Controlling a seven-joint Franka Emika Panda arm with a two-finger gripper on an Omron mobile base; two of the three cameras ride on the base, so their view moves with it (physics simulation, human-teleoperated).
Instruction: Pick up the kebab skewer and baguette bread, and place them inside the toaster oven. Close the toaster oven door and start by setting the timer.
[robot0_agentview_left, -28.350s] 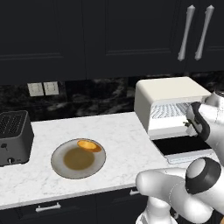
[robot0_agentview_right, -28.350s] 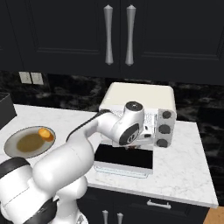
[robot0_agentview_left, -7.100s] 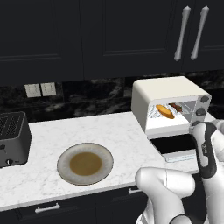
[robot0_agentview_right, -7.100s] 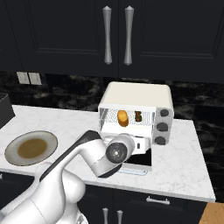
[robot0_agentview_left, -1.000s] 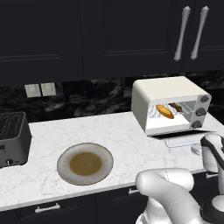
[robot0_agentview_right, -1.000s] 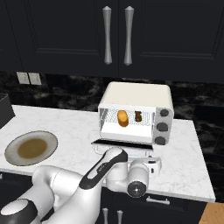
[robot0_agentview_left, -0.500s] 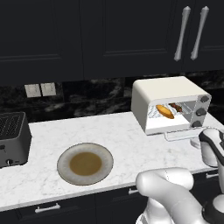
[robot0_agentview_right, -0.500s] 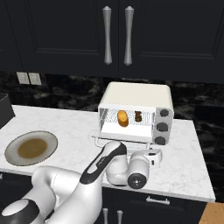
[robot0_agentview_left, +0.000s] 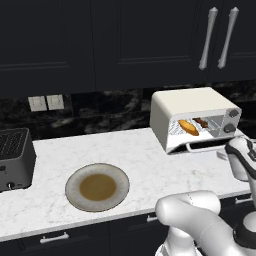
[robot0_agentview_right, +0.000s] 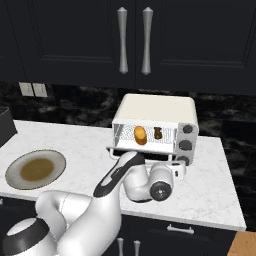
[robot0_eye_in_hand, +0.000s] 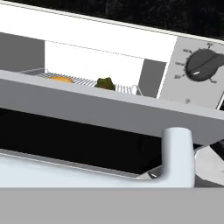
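Observation:
The cream-white toaster oven (robot0_agentview_left: 192, 107) (robot0_agentview_right: 155, 107) stands at the back right of the counter. On its wire rack lie the orange baguette bread (robot0_agentview_left: 188, 127) (robot0_agentview_right: 140, 135) (robot0_eye_in_hand: 61, 79) and, to its right, the kebab skewer (robot0_agentview_left: 201, 122) (robot0_agentview_right: 158, 133) (robot0_eye_in_hand: 105, 83). The toaster oven door (robot0_agentview_left: 205, 145) (robot0_agentview_right: 142, 152) (robot0_eye_in_hand: 74, 140) is partly raised, tilted up from flat. Its silver handle (robot0_eye_in_hand: 177, 153) is close in front of the hand camera. My gripper (robot0_agentview_right: 176, 169) sits low under the door's right front edge, open, holding nothing. The timer knobs (robot0_eye_in_hand: 203, 64) (robot0_agentview_right: 187, 129) are on the oven's right side.
A plate (robot0_agentview_left: 70, 190) (robot0_agentview_right: 10, 175) with a brown centre lies mid-counter. A dark slot toaster (robot0_agentview_left: 15, 157) stands at the far left. Dark upper cabinets with silver handles (robot0_agentview_right: 132, 40) hang above. The counter top lies below my hand.
The oven door has swung up from nearly flat to partly raised. My hand has risen with it beneath its front edge. The food has not moved.

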